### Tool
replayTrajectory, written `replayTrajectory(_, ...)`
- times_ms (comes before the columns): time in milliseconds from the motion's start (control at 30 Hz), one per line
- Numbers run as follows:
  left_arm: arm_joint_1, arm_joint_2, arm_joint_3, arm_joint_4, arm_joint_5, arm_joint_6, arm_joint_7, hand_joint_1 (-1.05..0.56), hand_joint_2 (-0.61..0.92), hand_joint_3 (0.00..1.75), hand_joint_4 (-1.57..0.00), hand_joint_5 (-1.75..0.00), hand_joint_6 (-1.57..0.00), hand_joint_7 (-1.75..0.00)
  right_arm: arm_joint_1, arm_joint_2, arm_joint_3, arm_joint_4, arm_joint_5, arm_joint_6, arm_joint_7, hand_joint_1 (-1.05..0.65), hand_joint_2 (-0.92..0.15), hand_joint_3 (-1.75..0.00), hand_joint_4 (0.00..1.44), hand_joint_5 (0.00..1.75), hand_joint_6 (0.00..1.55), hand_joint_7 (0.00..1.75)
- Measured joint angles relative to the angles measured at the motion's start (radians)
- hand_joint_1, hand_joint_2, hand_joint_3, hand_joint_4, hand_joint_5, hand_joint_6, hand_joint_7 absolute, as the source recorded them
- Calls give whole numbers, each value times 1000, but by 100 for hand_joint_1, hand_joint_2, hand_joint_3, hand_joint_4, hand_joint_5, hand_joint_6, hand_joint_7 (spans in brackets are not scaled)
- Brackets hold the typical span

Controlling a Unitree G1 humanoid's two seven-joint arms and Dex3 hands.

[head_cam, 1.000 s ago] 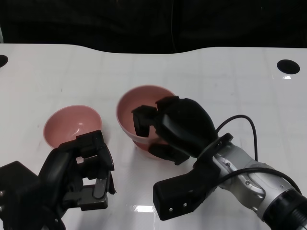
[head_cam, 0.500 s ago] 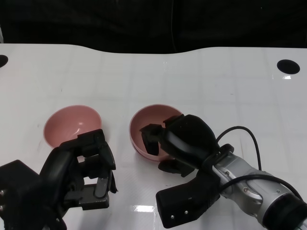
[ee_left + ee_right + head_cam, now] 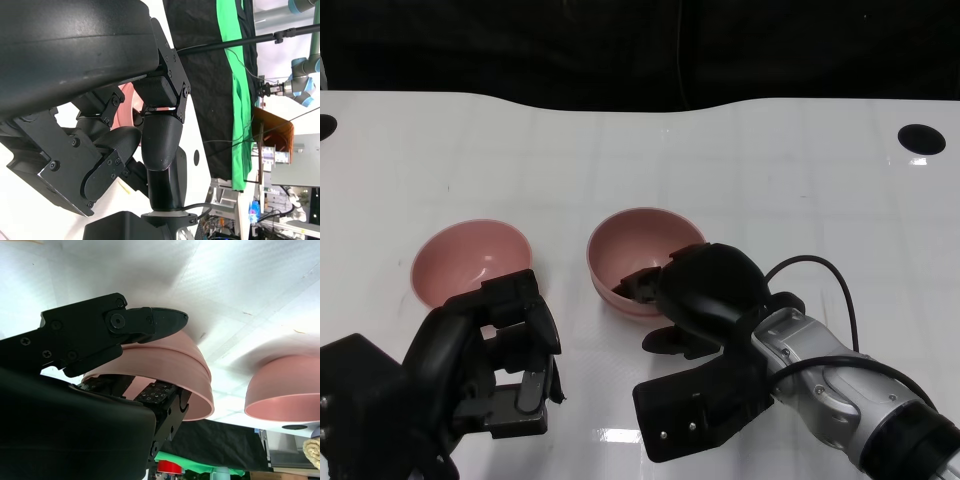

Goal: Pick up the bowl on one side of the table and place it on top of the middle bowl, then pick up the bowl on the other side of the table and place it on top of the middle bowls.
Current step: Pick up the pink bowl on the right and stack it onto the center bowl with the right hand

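In the head view a pink bowl (image 3: 638,252) sits level at the table's middle. The right wrist view shows it as two nested bowls (image 3: 172,357), one rim just above the other. My right hand (image 3: 708,292) is at the stack's near right rim; one finger (image 3: 150,322) lies on the outer wall and others reach inside, opening to let go of the upper bowl's rim. A second pink bowl (image 3: 470,260) stands alone to the left, also seen as a bowl (image 3: 285,385) from the right wrist. My left hand (image 3: 495,355) hovers just in front of it, fingers curled, holding nothing.
The white table (image 3: 780,180) ends at a curved far edge with black cloth behind it. Round black holes (image 3: 921,139) sit near the far right and far left corners. The right forearm's cable (image 3: 820,262) loops above the wrist.
My right hand has lowered the raised, tilted bowl down and slightly right; it now rests level in the middle bowl. The left hand and left bowl have not moved.
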Motion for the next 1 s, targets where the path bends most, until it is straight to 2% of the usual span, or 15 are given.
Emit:
replayTrajectory(100,0,0,0,1,-1,-1,0,-7,33,156,-93,-175,-88,-159,0,-2,0,-12,0,7,17,-71,-92,-38,30,13,37,0)
replayTrajectory(300,0,0,0,1,-1,-1,0,-7,33,156,-93,-175,-88,-159,0,-3,0,-18,0,16,27,-72,-92,-38,30,13,37,0)
replayTrajectory(367,0,0,0,1,-1,-2,0,-6,33,155,-93,-175,-89,-158,5,-5,-2,-29,4,18,29,-77,-92,-40,22,9,26,0)
replayTrajectory(567,0,2,0,2,2,-2,0,-8,39,145,-94,-175,-89,-158,42,-17,-24,-165,36,33,53,-81,-92,-41,13,5,14,0)
replayTrajectory(733,0,4,-1,3,0,-3,-1,-6,34,155,-94,-174,-89,-158,71,-27,-47,-250,54,53,84,-81,-92,-35,11,6,13,0)
replayTrajectory(1000,0,2,1,5,-8,-3,-1,-6,35,151,-97,-170,-91,-154,130,-71,-90,-426,62,60,121,-81,-92,-37,10,8,11,0)
